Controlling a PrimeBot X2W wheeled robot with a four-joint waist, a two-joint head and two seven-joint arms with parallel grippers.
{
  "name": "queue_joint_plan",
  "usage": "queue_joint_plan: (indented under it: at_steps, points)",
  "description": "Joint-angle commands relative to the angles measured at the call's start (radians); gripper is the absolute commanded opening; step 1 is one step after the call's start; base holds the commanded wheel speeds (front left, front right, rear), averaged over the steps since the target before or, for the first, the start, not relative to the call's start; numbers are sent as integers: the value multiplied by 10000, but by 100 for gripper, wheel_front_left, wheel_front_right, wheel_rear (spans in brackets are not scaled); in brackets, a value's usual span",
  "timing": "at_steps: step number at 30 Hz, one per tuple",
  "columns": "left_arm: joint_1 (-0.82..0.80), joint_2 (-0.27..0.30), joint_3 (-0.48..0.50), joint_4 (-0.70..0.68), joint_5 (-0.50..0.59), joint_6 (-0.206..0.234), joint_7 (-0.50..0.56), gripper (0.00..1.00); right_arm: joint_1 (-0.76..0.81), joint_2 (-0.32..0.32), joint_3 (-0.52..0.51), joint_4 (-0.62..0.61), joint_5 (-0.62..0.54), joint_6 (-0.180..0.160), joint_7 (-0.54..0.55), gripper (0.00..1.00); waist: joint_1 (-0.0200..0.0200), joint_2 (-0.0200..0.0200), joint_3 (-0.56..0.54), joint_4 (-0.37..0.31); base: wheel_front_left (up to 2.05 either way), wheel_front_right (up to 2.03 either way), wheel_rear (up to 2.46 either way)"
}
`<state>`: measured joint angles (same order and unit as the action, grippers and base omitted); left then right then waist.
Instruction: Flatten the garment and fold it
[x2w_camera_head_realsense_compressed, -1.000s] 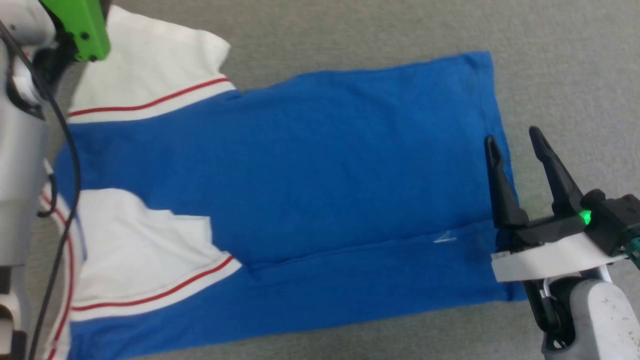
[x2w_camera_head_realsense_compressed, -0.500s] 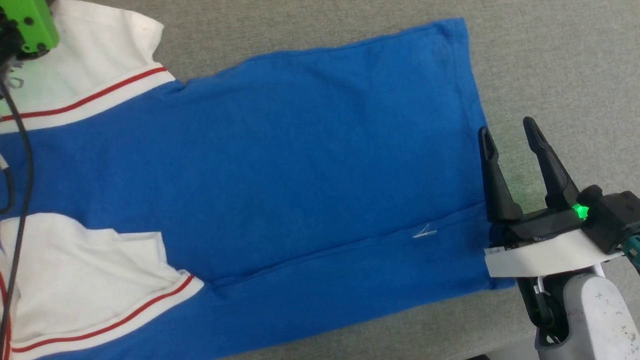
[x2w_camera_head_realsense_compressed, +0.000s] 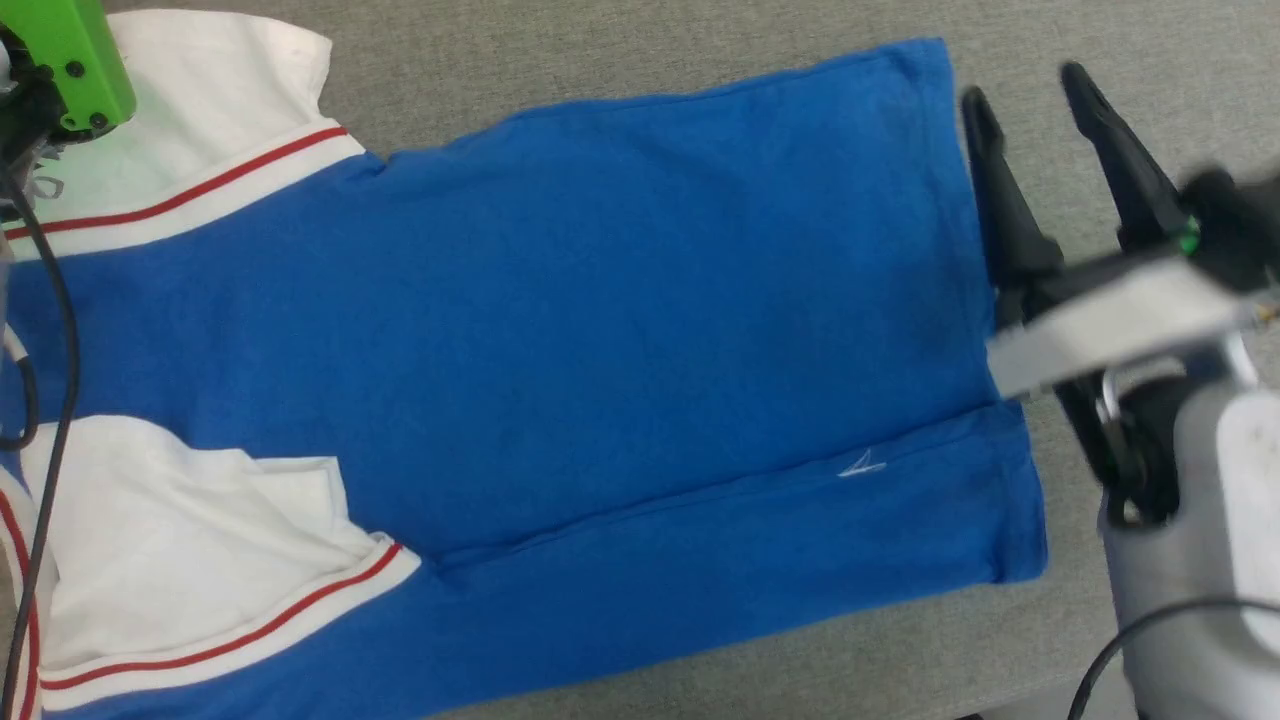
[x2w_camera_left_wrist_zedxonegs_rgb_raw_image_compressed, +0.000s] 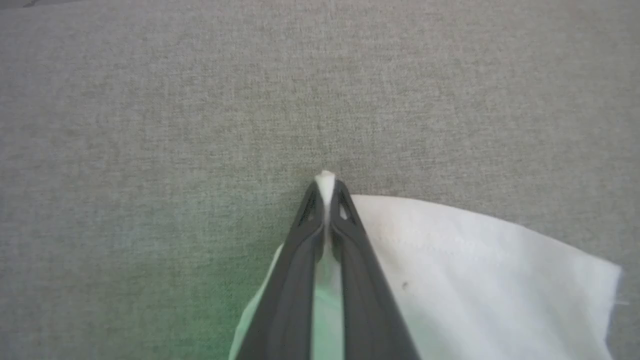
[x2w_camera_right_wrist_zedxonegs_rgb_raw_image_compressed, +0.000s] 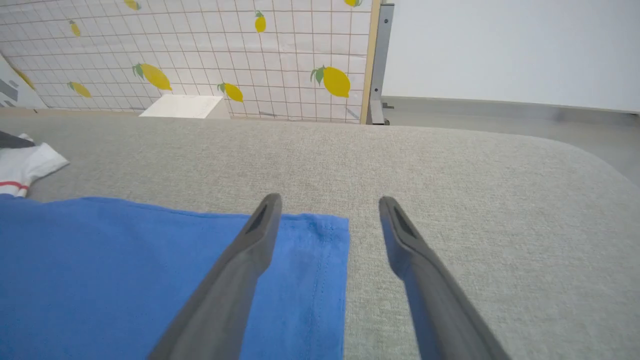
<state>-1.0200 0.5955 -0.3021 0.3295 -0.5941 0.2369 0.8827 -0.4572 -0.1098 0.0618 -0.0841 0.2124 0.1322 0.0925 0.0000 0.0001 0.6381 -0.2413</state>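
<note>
The garment lies on the table top. The right gripper is by its 2 o'clock corner, the left gripper at 10 o'clock on a sleeve.

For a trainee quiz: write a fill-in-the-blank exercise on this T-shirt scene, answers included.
1. The left gripper is shut on a ____ sleeve.
2. The right gripper is ____, holding nothing.
3. The T-shirt has a ____ body.
4. Its sleeve stripes are ____.

Answers: white; open; blue; red
</note>
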Motion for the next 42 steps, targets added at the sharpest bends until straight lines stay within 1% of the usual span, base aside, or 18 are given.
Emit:
queue_joint_plan:
  at_steps: [1,4,8,9,12,15,16,17,19,20,21,23,27,30,31,33,38,42]
  points:
    - [395,-73,-129,159,-50,-67,30,0,-414,57,-72,224,68,-15,586,100,0,-1,21,47,0,0,0]
    - [259,-154,-217,131,-17,-164,-104,0,-1241,164,-358,825,178,-15,2497,100,0,-1,87,192,0,0,0]
    - [90,-243,-308,153,-18,-307,-230,0,-2146,140,-482,1437,84,-15,4518,100,0,-1,200,351,0,0,0]
    - [36,-244,-347,172,-14,-360,-245,0,-2551,52,-474,1780,40,-15,5341,100,0,-1,254,395,0,0,0]
    - [-8,-287,-352,204,-51,-385,-315,0,-3104,79,-532,2244,15,-15,6231,100,0,-1,326,465,0,0,0]
    - [8,-334,-359,265,-123,-404,-314,0,-3478,35,-371,2568,-151,-15,6647,100,0,-1,351,524,0,0,0]
    - [12,-334,-373,276,-123,-420,-336,0,-3566,21,-313,2709,-184,-15,6808,91,0,-1,348,543,0,0,0]
    - [14,-337,-379,285,-126,-430,-362,0,-3627,-1,-276,2811,-216,-15,6921,73,0,-1,347,557,0,0,0]
    - [31,-363,-385,298,-152,-472,-453,0,-3730,-18,-257,3023,-210,-15,7147,24,0,-1,333,593,0,0,0]
    - [50,-384,-382,308,-169,-500,-534,0,-3773,-21,-261,3122,-187,-15,7245,5,0,-1,316,615,0,0,0]
    - [68,-410,-370,313,-194,-530,-625,0,-3798,-27,-267,3184,-172,-15,7293,0,0,-1,297,636,0,0,0]
    - [153,-521,-277,326,-296,-605,-1000,0,-3786,-62,-265,3300,-144,-15,7371,0,0,-1,200,701,0,0,0]
    - [605,-708,-140,205,-467,-1093,-2229,0,-3473,-161,-233,3231,-40,-15,7010,0,0,-1,-273,868,0,0,0]
    - [1174,-811,9,-50,-413,-1488,-3807,0,-3001,-310,-216,3019,20,-15,6347,0,0,-1,-842,1063,0,0,0]
    - [1900,-821,185,-371,-312,-1764,-5315,0,-2426,-438,-197,2761,90,-15,5713,0,0,-1,-1388,1223,0,0,0]
    - [2515,-829,313,-640,-284,-1845,-6163,0,-1968,-518,-216,2583,128,-15,5289,0,0,-1,-1786,1339,0,0,0]
    - [4447,-873,687,-1804,-329,-1606,-7641,0,-790,-632,-360,2075,213,-15,4329,0,0,-1,-2715,1605,0,0,0]
    - [6115,-933,1019,-2736,-556,-1232,-8182,0,103,-702,-447,1798,236,-15,3870,0,0,-1,-3287,1799,0,0,0]
